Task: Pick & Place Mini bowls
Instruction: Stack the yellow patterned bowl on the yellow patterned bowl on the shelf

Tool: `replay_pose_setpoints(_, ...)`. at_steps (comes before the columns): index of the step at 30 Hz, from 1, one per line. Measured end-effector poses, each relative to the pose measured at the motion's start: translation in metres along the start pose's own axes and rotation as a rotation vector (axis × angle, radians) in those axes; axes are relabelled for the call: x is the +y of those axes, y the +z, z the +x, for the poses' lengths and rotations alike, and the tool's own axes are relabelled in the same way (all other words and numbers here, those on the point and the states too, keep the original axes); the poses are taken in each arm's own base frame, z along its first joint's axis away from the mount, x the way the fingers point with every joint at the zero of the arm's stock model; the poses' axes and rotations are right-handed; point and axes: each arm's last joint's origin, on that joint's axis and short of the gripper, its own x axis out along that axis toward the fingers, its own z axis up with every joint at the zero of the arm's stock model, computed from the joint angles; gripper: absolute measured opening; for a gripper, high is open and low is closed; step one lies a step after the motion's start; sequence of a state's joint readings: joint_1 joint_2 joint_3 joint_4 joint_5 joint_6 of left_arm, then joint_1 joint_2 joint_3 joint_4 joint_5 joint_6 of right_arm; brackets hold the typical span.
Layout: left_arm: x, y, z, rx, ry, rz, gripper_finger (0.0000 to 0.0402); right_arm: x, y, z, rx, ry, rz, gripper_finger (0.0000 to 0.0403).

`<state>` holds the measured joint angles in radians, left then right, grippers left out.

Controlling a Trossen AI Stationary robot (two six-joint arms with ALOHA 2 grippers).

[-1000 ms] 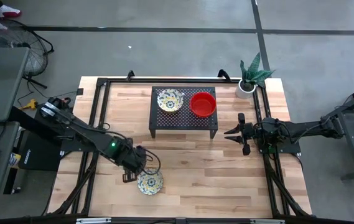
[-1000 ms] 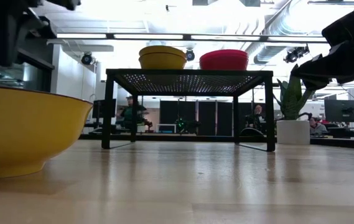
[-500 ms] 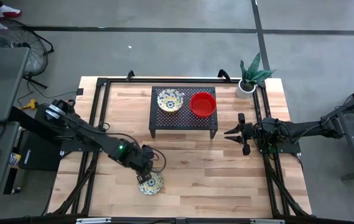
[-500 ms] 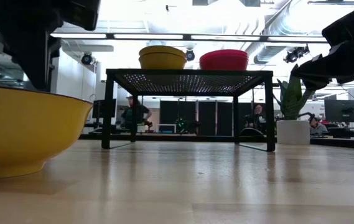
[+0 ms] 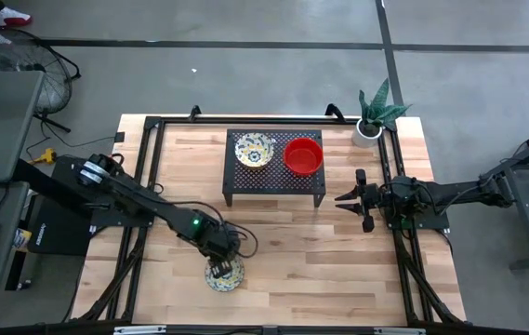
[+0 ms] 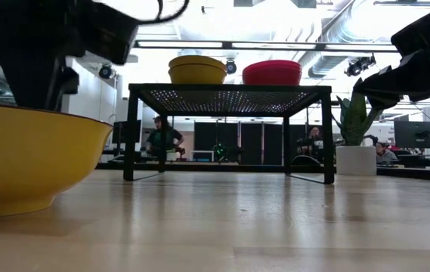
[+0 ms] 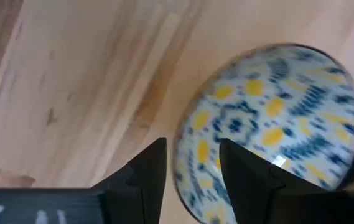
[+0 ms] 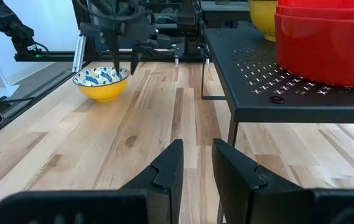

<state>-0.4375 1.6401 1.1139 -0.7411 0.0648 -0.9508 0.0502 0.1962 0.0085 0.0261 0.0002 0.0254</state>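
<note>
Left gripper (image 5: 224, 263) had moved in over the last second: from beside the patterned bowl (image 5: 224, 274) on the near part of the table (image 5: 283, 251) to directly above its rim. In the left wrist view the fingers (image 7: 145, 174) were parted a little, one outside the rim, the other over the inside, the bowl wall lined up with the gap. No contact that I could confirm, so the bowl read as ungrasped and sitting flat on the wood. The right wrist view agreed: fingers pointing down at the bowl's edge, bowl upright on the table. The low view showed the yellow outside of that bowl close to the camera with the arm's dark bulk above it. Judgement: approach was done, next step would be a short drop and a pinch on the rim; the risk was the thin glossy wall slipping or the bowl tipping if the inner finger landed on the slope. Further back, the black mesh rack (image 5: 274, 191) stood mid-table and already carried a stack of patterned bowls (image 5: 254, 149) and a stack of red bowls (image 5: 303, 155) side by side, unchanged. That suggested the rack was the drop target and this was the last bowl left loose on the table. Right gripper (image 5: 350, 199) waited beside the rack's right end, parted, empty, not moved. White plant pot (image 5: 368, 130) sat at the far right corner, clear of everything.
</note>
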Motion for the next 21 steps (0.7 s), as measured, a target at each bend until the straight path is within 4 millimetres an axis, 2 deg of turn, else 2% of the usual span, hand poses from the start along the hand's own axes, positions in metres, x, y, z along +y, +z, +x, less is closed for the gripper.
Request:
replay_pose_setpoints(6,0.000,0.000,0.009,0.031,0.017,0.000,0.0145,0.000,0.000,0.000,0.000,0.000,0.000,0.0073)
replay_pose_setpoints(16,0.006,0.003,0.008,0.042,0.039,-0.020,0.0145,0.000,0.000,0.000,0.000,0.000,0.000,0.0073)
replay_pose_setpoints(21,0.009,0.006,0.015,0.072,0.055,-0.034,0.0145,0.000,0.000,0.000,0.000,0.000,0.000,0.0073)
